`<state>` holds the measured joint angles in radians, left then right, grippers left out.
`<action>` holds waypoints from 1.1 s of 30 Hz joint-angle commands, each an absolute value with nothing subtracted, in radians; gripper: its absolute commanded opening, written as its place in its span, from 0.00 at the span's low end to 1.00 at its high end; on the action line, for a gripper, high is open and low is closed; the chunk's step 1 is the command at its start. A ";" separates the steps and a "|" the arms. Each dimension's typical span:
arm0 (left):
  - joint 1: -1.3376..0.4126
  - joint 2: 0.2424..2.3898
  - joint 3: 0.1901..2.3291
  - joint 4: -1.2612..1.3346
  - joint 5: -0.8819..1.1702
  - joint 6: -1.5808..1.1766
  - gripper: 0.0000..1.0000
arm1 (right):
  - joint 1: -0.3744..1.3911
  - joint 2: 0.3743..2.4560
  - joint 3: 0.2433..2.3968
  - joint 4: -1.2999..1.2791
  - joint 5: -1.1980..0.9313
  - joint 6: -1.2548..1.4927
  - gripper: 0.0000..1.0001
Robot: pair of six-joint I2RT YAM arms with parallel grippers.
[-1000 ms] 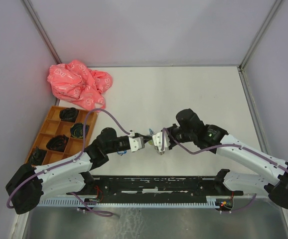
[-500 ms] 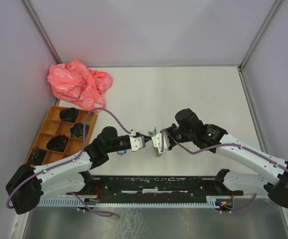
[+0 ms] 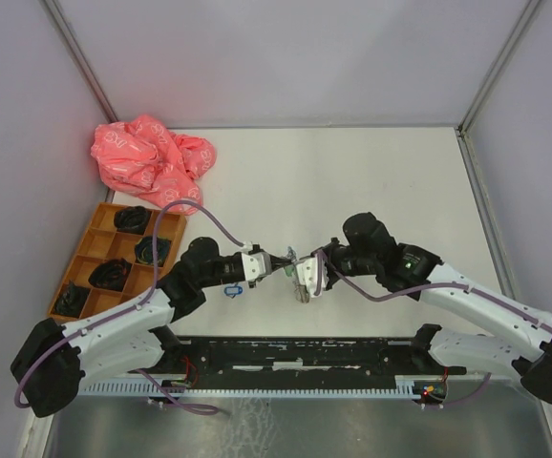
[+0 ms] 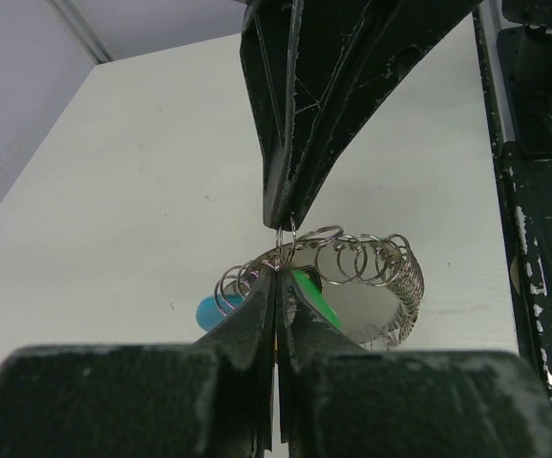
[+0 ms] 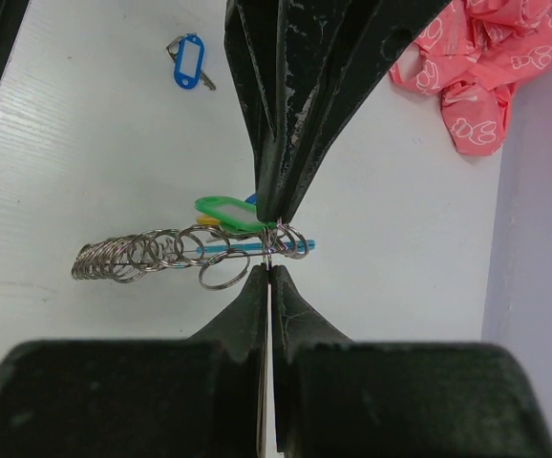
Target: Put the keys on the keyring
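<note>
The keyring [image 4: 367, 270] is a curved string of many small metal rings with a thin light-blue piece [image 5: 214, 248], hanging well above the table. A green tag [image 5: 226, 212] and a yellow tag [image 5: 206, 222] hang on it, and a blue tag [image 4: 209, 310] shows behind. My left gripper [image 4: 277, 274] and right gripper [image 5: 268, 269] meet tip to tip at one spot on the keyring, both shut on its rings. In the top view the left gripper [image 3: 278, 267] and the right gripper [image 3: 297, 277] meet at table centre. A loose blue-tagged key [image 3: 234, 291] lies on the table under the left wrist.
A crumpled pink bag [image 3: 152, 160] lies at the back left. An orange compartment tray [image 3: 85, 250] with dark bundles stands along the left wall. A black rail [image 3: 295, 353] runs along the near edge by the arm bases.
Both wrists have shifted slightly while staying pinched together on the rings. The left arm has pulled back a little, uncovering more of the loose blue-tagged key.
</note>
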<state>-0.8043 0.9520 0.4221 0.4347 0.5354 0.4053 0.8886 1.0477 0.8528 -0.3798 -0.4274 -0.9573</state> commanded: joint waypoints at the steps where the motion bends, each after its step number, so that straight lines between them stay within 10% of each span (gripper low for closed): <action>1: -0.776 0.960 0.431 0.455 0.597 0.329 0.03 | 0.893 1.006 0.837 -0.237 -0.471 -0.899 0.01; 33: -0.746 1.015 0.291 0.750 0.488 0.144 0.06 | 0.793 1.041 0.498 0.619 -0.572 -0.307 0.01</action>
